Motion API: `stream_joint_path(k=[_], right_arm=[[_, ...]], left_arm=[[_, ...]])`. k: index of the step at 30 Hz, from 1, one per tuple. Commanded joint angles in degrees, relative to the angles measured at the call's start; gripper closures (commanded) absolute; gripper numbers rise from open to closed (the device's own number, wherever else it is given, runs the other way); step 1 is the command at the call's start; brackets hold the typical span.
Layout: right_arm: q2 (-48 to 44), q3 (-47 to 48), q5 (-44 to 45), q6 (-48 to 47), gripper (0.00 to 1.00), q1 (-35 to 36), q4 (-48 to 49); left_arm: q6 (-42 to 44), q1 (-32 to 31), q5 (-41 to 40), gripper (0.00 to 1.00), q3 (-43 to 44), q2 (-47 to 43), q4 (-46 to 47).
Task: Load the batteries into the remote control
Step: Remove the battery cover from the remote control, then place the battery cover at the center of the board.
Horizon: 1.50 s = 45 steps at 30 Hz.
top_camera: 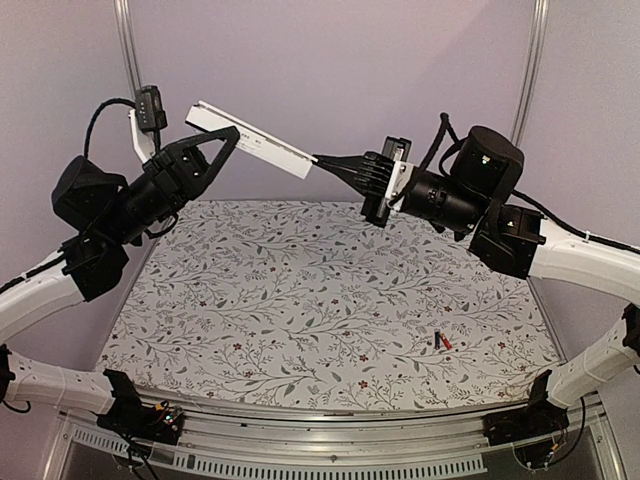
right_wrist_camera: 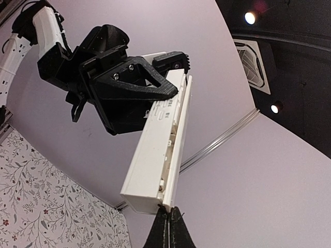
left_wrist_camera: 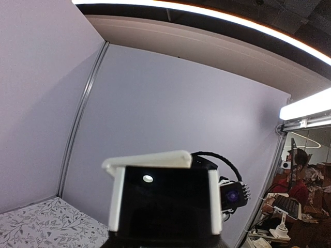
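The white remote control [top_camera: 270, 150] is held high above the table, sloping down to the right. My left gripper [top_camera: 232, 135] is shut on its left part; the right wrist view shows these black jaws [right_wrist_camera: 165, 90] clamped on the remote [right_wrist_camera: 150, 155], whose thin side plate stands slightly off the body. In the left wrist view the remote's black face shows large, with white edges around it. My right gripper [top_camera: 320, 160] is shut, and its tips [right_wrist_camera: 168, 211] touch the remote's lower right end. The red battery [top_camera: 446, 342] and the black battery [top_camera: 437, 341] lie together on the table at the front right.
The floral table cover [top_camera: 300, 290] spans the work area, with purple walls behind and metal rails [top_camera: 125, 40] in the back corners. The right arm's wrist camera [left_wrist_camera: 232, 196] shows just past the remote in the left wrist view.
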Motion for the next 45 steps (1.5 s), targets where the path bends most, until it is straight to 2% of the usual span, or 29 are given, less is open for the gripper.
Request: stream_joint_path(k=[1,17,27,32,39,45], right_arm=[[0.2,1.5,1.0,2.2,1.00,0.5,-0.1],[-0.4,2.2,6.4,9.7,1.00,0.3,0.1],[-0.4,1.5,5.4,10.0,1.00,0.4,2.5],[0.2,2.6,8.3,11.7,1.00,-0.2,2.9],[0.3,3.9,14.3,21.3,1.00,-3.0,1.1],[0.2,4.0,21.2,34.9,1.00,-8.2,-9.8]], left_arm=[[1.3,0.4,-0.6,1.00,-0.8,-0.8,-0.9],[4.5,0.4,-2.5,1.00,-1.5,-1.6,-3.6],[4.0,0.5,-1.3,1.00,-1.6,-1.4,-2.6],[4.4,0.5,-1.3,1.00,-1.8,-1.9,-2.7],[5.7,0.6,-2.8,1.00,-2.8,-3.0,-3.5],[8.3,0.8,-3.7,1.00,-3.0,-4.5,-5.1]])
